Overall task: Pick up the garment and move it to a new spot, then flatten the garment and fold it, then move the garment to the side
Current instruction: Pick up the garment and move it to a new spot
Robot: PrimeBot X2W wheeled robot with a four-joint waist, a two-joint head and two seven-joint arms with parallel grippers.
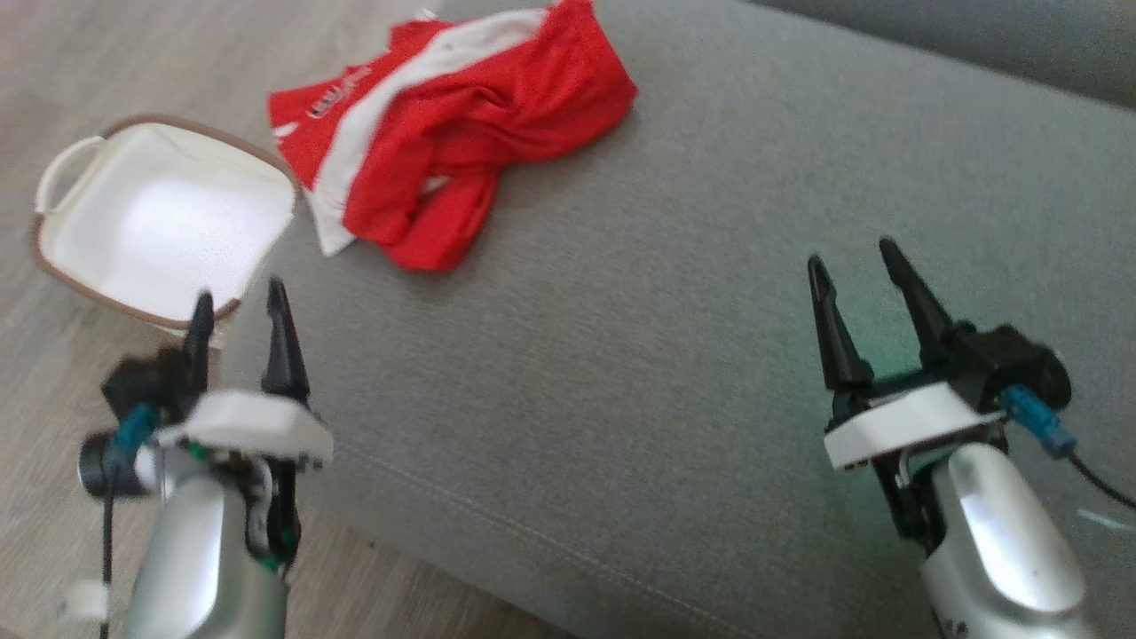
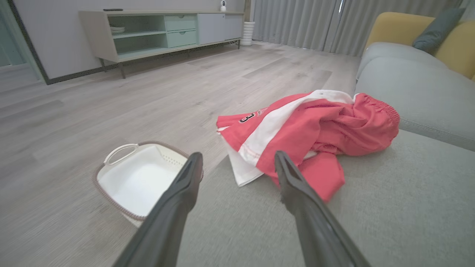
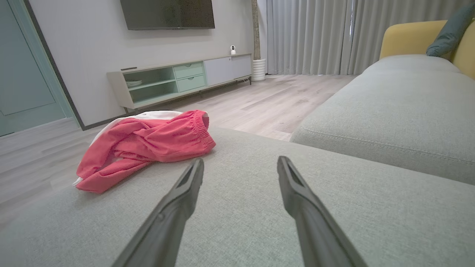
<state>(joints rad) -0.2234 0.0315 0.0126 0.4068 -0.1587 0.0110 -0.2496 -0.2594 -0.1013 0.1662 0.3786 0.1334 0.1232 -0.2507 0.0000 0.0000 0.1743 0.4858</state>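
Left gripper (image 1: 240,291): fingers spread wide, nothing between them. In the head view it sits at the seat's (image 1: 666,355) left edge, its tips in line with the basket's (image 1: 62,177) near rim. Right gripper (image 1: 852,253): fingers likewise spread wide and holding nothing, positioned over the seat's right part, well apart from the garment (image 1: 444,133).

Garment: red fabric with a broad white stripe and dark lettering on one panel. It lies crumpled on the far left of the grey seat. One red end trails toward the grippers. The lettered panel and a white edge reach past the seat's left edge on the basket side. Neither gripper touches it.

Basket: white tub with a brown woven rim and a loop handle on its far side. It stands on the wood floor (image 2: 74,111), just beside the seat's left edge and near the garment. Its white bottom and perforated inner wall are in plain view.

Cabinet (image 3: 178,78): stands against the far wall. Its open left compartments are pale green; the upper one holds pale dishware, too small to identify. Two drawers sit beside them.
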